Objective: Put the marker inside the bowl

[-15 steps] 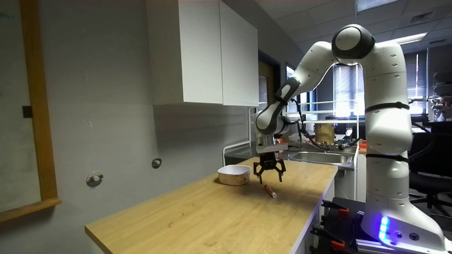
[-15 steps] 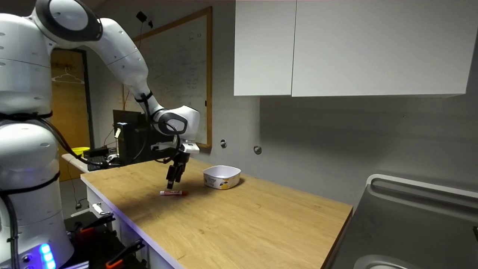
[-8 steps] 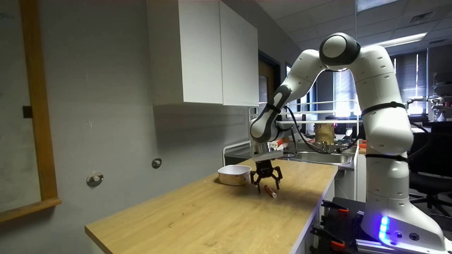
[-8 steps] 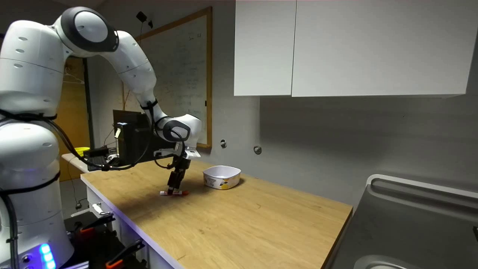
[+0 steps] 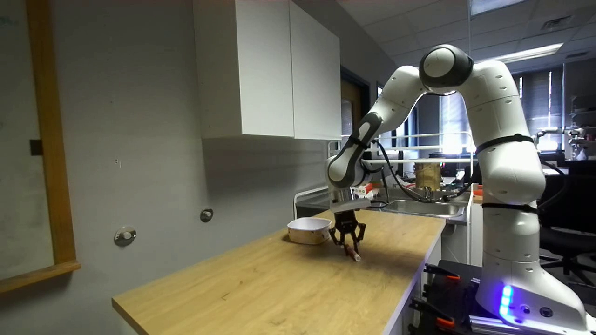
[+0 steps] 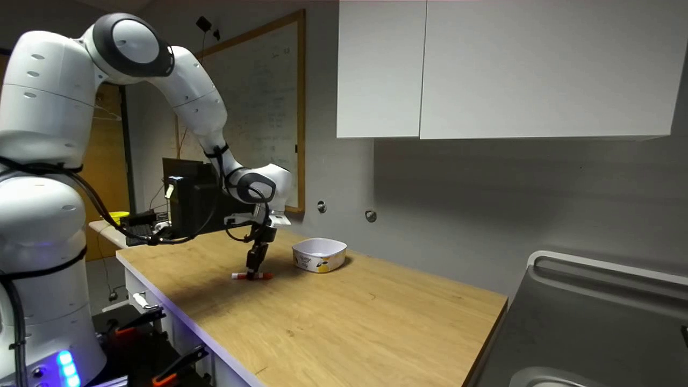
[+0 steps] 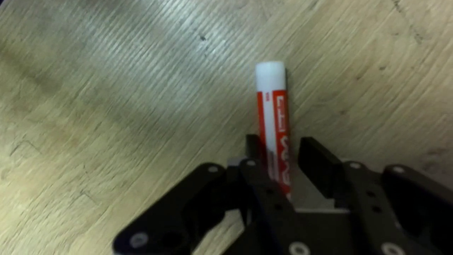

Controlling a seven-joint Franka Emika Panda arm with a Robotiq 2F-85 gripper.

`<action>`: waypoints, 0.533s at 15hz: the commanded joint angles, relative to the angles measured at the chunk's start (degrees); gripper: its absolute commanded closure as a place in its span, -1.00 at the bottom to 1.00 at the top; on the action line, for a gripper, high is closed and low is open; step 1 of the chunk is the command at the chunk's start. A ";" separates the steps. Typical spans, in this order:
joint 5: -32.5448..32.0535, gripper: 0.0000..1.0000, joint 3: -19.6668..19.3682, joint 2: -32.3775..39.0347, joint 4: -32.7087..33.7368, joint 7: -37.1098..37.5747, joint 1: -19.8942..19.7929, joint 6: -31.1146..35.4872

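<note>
The marker (image 7: 271,106), red with a white end, lies on the wooden counter. My gripper (image 7: 277,152) reaches down around it, jaws partly closed. In the wrist view one finger is right against the marker's side, while a gap shows between the marker and the opposite finger (image 7: 318,166). Part of the marker's near end is hidden behind the gripper. In an exterior view the gripper (image 5: 352,250) straddles the marker (image 5: 356,257) at counter level. The white bowl (image 6: 309,262), with a printed outer wall, stands a short way off toward the wall; the wrist view does not show it.
The wooden counter (image 5: 260,284) runs along a grey wall. White cabinets (image 6: 510,70) hang above its back. A metal sink (image 5: 421,208) lies past its far end in an exterior view. Clamps (image 6: 183,365) sit by the robot's base.
My gripper has come down from above the marker to the counter, and its fingers have drawn much closer together around it. The marker has shifted slightly toward the bowl. The bowl has not moved.
</note>
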 commanded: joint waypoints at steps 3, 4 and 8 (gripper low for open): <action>0.03 0.92 -0.37 -0.31 -0.03 -0.48 0.10 0.06; 0.06 0.89 -0.38 -0.32 -0.12 -0.52 0.09 0.17; 0.29 0.89 -0.36 -0.33 -0.06 -0.76 0.05 -0.32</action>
